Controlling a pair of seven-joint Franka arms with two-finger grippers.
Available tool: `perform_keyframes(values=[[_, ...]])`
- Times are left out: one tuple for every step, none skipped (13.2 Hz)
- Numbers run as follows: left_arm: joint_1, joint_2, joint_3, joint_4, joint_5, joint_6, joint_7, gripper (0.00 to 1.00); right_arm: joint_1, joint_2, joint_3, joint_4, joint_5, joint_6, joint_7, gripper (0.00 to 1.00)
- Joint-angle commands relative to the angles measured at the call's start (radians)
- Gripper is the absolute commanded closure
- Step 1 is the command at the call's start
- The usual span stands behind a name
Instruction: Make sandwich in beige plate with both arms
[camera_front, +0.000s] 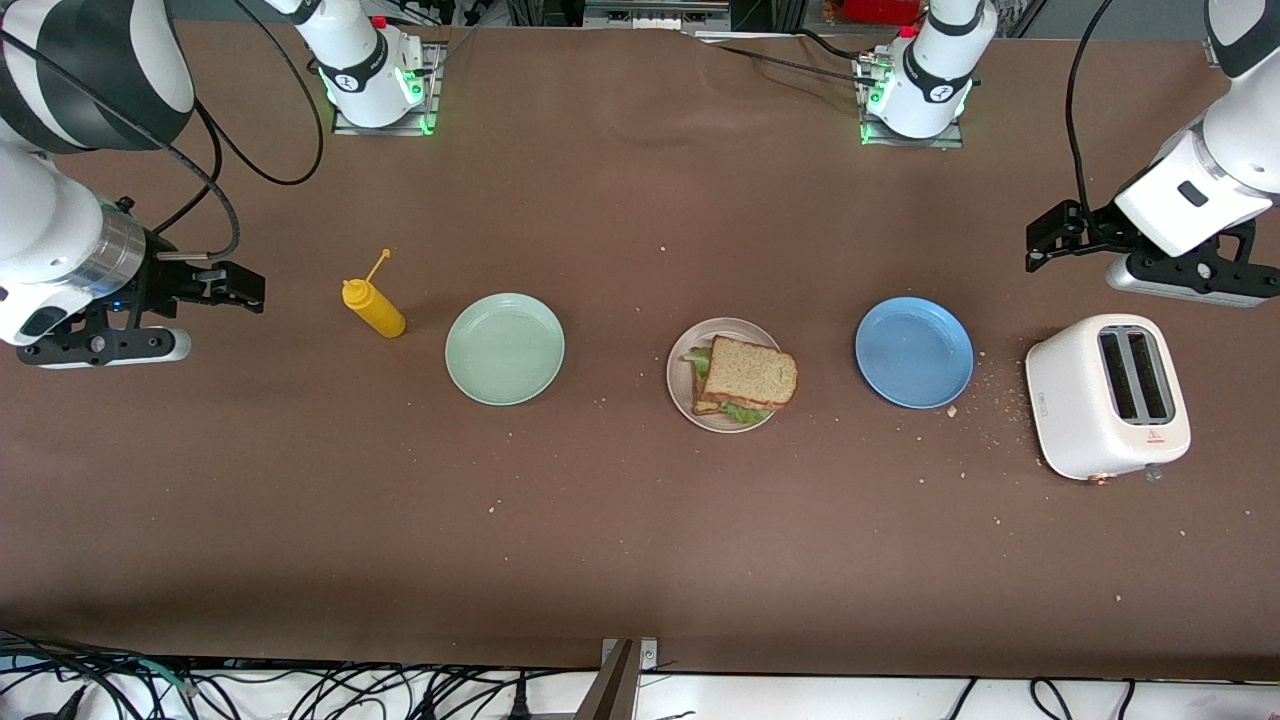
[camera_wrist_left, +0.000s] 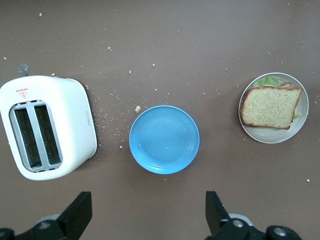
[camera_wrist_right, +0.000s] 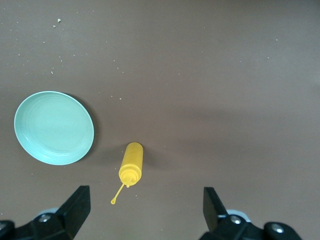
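- While both arms wait pulled back at their own ends of the table, you have the sandwich (camera_front: 745, 377) sitting on the beige plate (camera_front: 682, 385), in the middle of the row of 3 plates.
- Its top slice is square with no clear long axis; it lies flat and slightly turned, 1 corner overhanging the rim toward the blue plate (camera_front: 914, 352).
- You can see lettuce (camera_front: 700, 360) poking out on the side toward the mint plate (camera_front: 504, 348) and along the edge nearer the front camera.
- Your left gripper (camera_front: 1040, 245) hangs above the table at the left arm's end, near the white toaster (camera_front: 1108, 395); its fingers (camera_wrist_left: 216, 210) are spread wide with nothing between them.
- Your right gripper (camera_front: 235, 288) hangs at the right arm's end, near the yellow squeeze bottle (camera_front: 373, 308), fingers (camera_wrist_right: 214, 206) equally wide and bare.
- From the left wrist view you get the toaster's 2 slots, the blue plate and the sandwich, but not the bottle.
- From the right wrist view you get only the mint plate and the bottle lying on its side, cap tether trailing from its nozzle.
- Only the front view shows you all of it together, with crumbs (camera_front: 985, 395) scattered between toaster and blue plate.
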Motion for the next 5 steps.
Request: perform_keyframes(values=[[-0.012, -0.008, 0.006, 0.008, -0.020, -0.023, -0.009, 0.00, -0.002, -0.028, -0.003, -0.036, 0.019, 0.017, 0.015, 0.00], [-0.012, -0.008, 0.006, 0.008, -0.018, -0.025, -0.009, 0.00, -0.002, -0.026, -0.003, -0.036, 0.019, 0.017, 0.015, 0.00], [-0.010, -0.010, 0.006, 0.008, -0.015, -0.027, -0.009, 0.00, -0.004, -0.026, -0.003, -0.036, 0.019, 0.017, 0.015, 0.00], [-0.010, -0.007, 0.006, 0.009, -0.014, -0.025, -0.009, 0.00, -0.004, -0.026, -0.003, -0.036, 0.019, 0.017, 0.014, 0.00], [-0.012, -0.007, 0.006, 0.011, -0.011, -0.027, -0.010, 0.00, -0.004, -0.026, -0.003, -0.036, 0.019, 0.017, 0.015, 0.00]])
